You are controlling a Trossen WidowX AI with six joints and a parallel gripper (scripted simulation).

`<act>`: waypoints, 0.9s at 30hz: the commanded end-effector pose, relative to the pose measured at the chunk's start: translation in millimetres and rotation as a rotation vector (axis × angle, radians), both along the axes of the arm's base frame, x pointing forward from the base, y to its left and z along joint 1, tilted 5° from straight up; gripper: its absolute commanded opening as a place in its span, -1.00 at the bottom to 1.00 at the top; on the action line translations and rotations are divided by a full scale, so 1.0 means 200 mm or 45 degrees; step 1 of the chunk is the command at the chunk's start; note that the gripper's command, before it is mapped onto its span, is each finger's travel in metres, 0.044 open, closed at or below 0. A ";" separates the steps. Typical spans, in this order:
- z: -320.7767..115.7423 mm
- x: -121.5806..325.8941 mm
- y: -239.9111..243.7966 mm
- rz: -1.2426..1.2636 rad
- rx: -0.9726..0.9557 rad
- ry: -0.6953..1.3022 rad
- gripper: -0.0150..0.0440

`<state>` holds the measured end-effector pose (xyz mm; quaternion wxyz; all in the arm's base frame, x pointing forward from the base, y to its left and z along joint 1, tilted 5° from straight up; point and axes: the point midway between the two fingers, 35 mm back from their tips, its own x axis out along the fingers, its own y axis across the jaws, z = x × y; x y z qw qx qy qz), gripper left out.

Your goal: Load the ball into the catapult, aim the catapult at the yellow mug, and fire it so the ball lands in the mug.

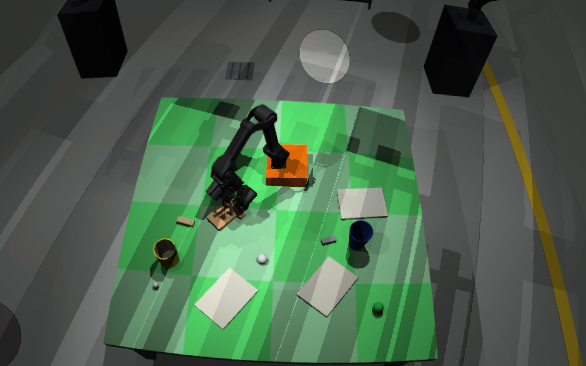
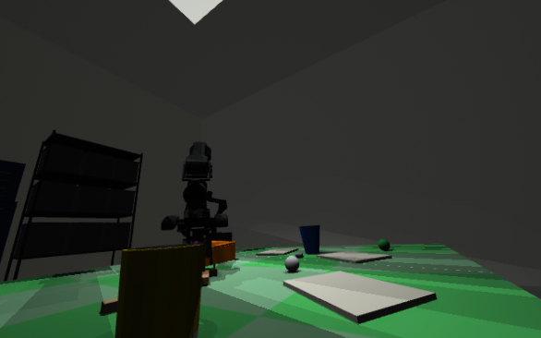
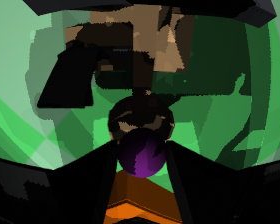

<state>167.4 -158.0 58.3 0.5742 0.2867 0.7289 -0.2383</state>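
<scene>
My gripper (image 3: pixel 141 146) (image 2: pixel 196 239) is shut on a purple ball (image 3: pixel 143 164) (image 2: pixel 195 242). In the wrist view the ball overlaps the near part of the round cup (image 3: pixel 141 111) at the end of the catapult's arm; whether they touch cannot be told. The wooden catapult (image 1: pixel 218 221) (image 3: pixel 170 54) stands on the table under and in front of the gripper, partly hidden by the arm in the top view. The yellow mug (image 1: pixel 166 254) (image 2: pixel 160 291) stands upright at the left of the table in the top view.
A wooden block (image 1: pixel 185 221) lies between catapult and mug. The orange base block (image 1: pixel 295 162) is behind. A white ball (image 1: pixel 262 259), blue mug (image 1: pixel 360 236), grey block (image 1: pixel 328 240), green ball (image 1: pixel 378 307), small ball (image 1: pixel 155 286) and pale flat panels (image 1: pixel 226 298) (image 1: pixel 328 286) (image 1: pixel 362 203) are around.
</scene>
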 end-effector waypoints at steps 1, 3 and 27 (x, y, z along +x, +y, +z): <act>0.00 0.00 0.00 0.000 -0.001 -0.001 -0.49; 0.00 0.00 0.00 0.000 -0.001 -0.001 -0.49; 0.54 0.11 -0.10 -0.005 -0.157 -0.176 1.00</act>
